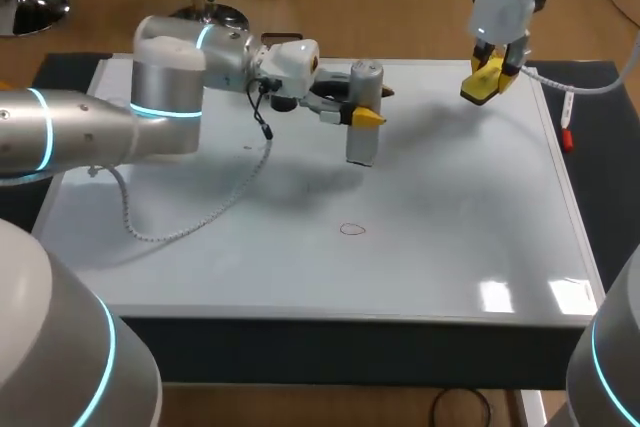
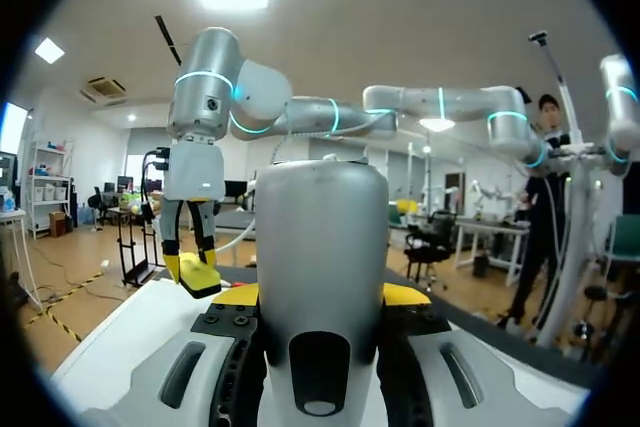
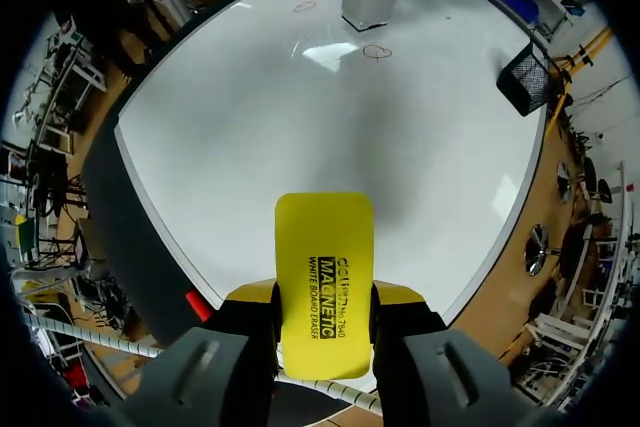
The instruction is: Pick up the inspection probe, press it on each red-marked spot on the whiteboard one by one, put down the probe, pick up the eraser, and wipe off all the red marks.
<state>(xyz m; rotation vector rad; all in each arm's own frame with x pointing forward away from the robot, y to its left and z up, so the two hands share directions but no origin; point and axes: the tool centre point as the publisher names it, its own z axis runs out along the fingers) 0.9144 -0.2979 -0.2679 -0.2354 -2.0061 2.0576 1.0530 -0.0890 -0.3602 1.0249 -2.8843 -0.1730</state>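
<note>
Left jaws gripping probe [image 1: 362, 112] upright above whiteboard [image 1: 450, 247]; right jaws clamping eraser [image 1: 483, 81]. Probably worth holding probe vertical, centring on red circle [image 1: 352, 229].

Left arm [image 1: 90, 132] was stretched out low and nearly flat from its side, wrist [image 1: 290, 67] rolled over sideways, left jaws clamped on the probe [image 1: 361, 145] from both sides. Right arm [image 1: 505, 7] hung over the far right corner pointing straight down, right jaws pinching the eraser [image 1: 483, 85].
</note>
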